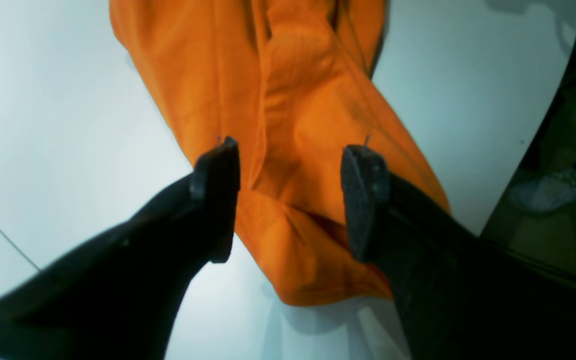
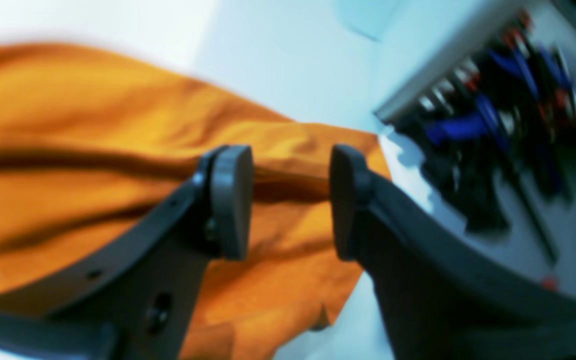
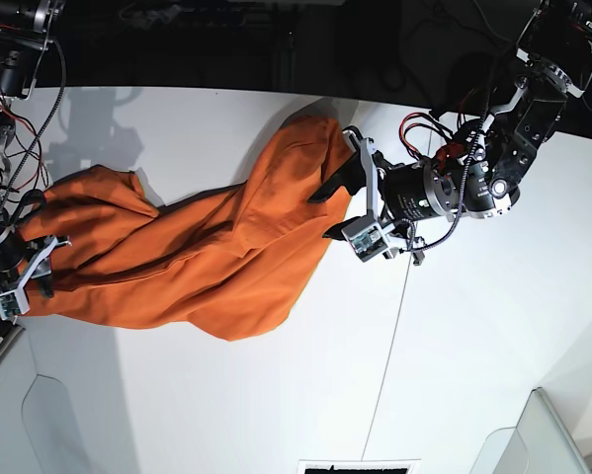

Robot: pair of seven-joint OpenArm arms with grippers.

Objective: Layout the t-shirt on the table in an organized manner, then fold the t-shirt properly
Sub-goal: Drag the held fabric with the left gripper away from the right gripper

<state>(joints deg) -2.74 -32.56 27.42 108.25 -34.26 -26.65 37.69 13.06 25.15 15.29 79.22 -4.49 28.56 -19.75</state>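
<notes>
The orange t-shirt [image 3: 207, 257] lies bunched and twisted in a long band across the white table [image 3: 226, 395]. My left gripper [image 3: 318, 217] sits at the band's right end. In the left wrist view it [image 1: 293, 150] is open, and its two black fingers straddle a folded end of the t-shirt [image 1: 288, 100] without closing on it. At the band's left end is my right gripper [image 3: 46, 267]. The blurred right wrist view shows it [image 2: 288, 165] open too, with creased cloth [image 2: 93, 150] under and behind its pads.
A thin dark seam [image 3: 384, 375] runs across the table right of the shirt. In the left wrist view the table edge [image 1: 528, 165] curves close on the right, with dark floor beyond. Blurred blue and black cabling [image 2: 493, 125] sits beside the right gripper.
</notes>
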